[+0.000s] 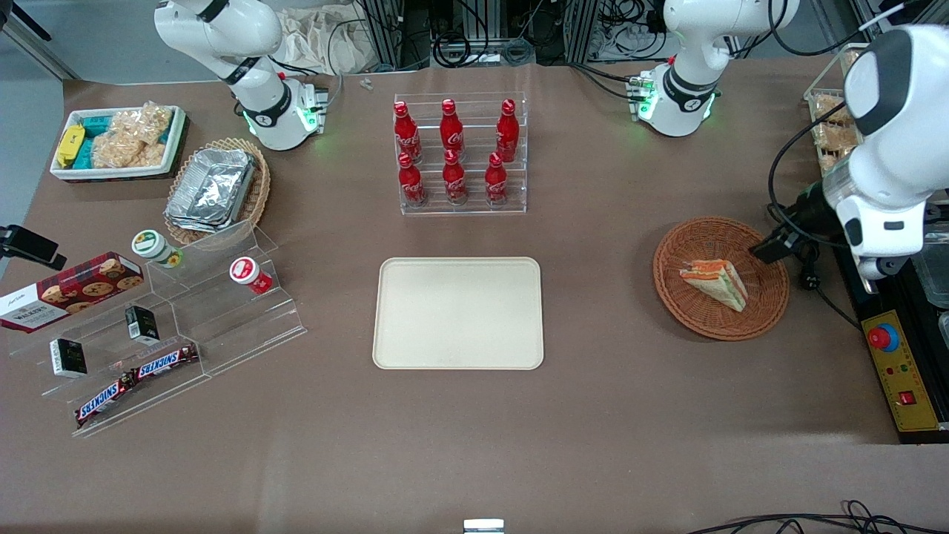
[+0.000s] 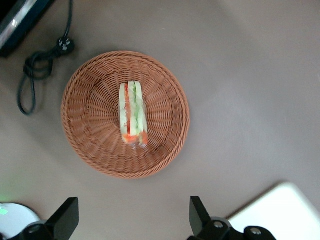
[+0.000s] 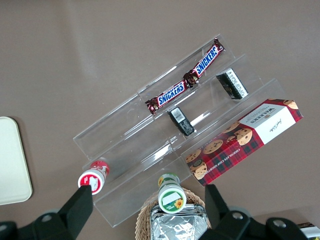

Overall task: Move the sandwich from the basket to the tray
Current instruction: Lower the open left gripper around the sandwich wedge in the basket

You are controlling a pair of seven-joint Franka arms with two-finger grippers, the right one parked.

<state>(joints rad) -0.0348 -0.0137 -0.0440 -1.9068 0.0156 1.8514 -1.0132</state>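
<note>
One sandwich (image 1: 715,282) lies on its side in the one round basket (image 1: 767,308), toward the working arm's end from the single tray (image 1: 458,313). The hand (image 2: 134,220) hovers above the basket's edge, fingers (image 2: 67,214) spread apart, holding nothing.

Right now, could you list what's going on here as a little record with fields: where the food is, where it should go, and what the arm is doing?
sandwich: lying in the basket, untouched
basket: toward the working arm's end of the table, beside the tray
tray: nothing on it, nearer the front camera than the cola bottles
gripper: open, hovering above the basket, holding nothing
task state: pick not yet begun
</note>
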